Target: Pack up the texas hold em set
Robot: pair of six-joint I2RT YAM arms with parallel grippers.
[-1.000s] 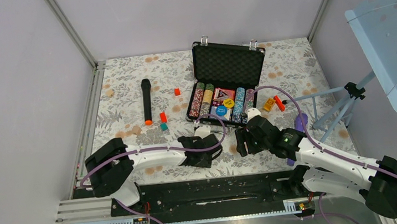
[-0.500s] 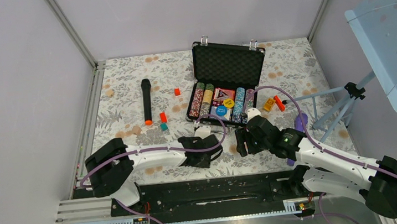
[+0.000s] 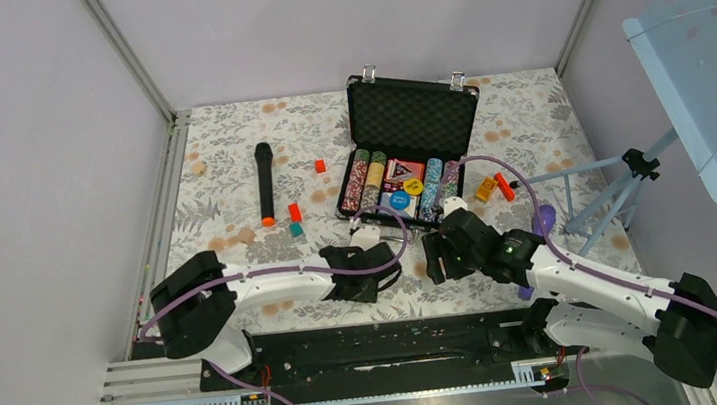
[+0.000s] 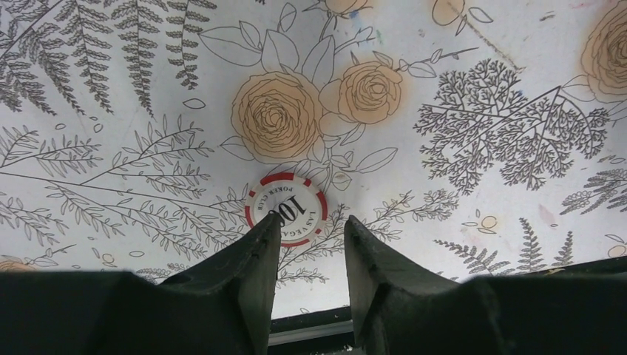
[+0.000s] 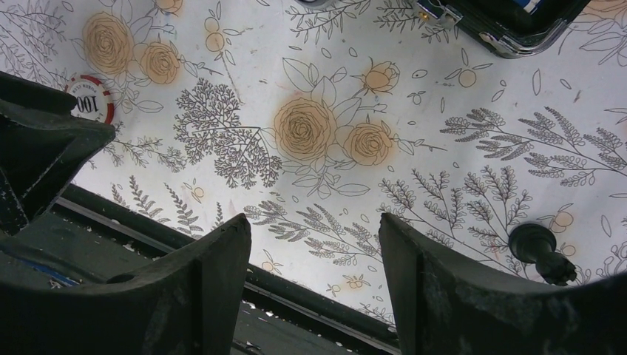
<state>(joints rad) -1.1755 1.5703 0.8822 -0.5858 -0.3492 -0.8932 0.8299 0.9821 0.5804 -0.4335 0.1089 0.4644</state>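
Lifting a thin disc off soft cloth is the whole difficulty of this step, so the approach matters more than the squeeze. A single red-and-white poker chip (image 4: pixel 292 201) lies flat on the floral tablecloth (image 4: pixel 480 89). It sits on the near side of the table, well apart from the open briefcase (image 3: pixel 413 116), whose tray already holds rows of chips (image 3: pixel 365 184). The left gripper (image 4: pixel 312 223) hangs right over the loose chip, its jaws apart by a gap that looks a little narrower than the chip. In the wrist view one fingertip (image 4: pixel 262 237) overlaps the chip's rim and the other sits just beside it; nothing is clamped yet. I judge that the chip lies slightly beyond the tips and off-centre to the gap, so closing here would likely pinch cloth or skate over the face. Better to open wider than the chip, centre both tips across its diameter, press down to the cloth, then close gently so the edges seat against the pads. A slight tilt may help one tip get under the rim. Lift slowly and watch for slipping. The right gripper (image 5: pixel 314 225) hovers nearby, jaws wide apart and empty, and should keep out of the path to the briefcase.
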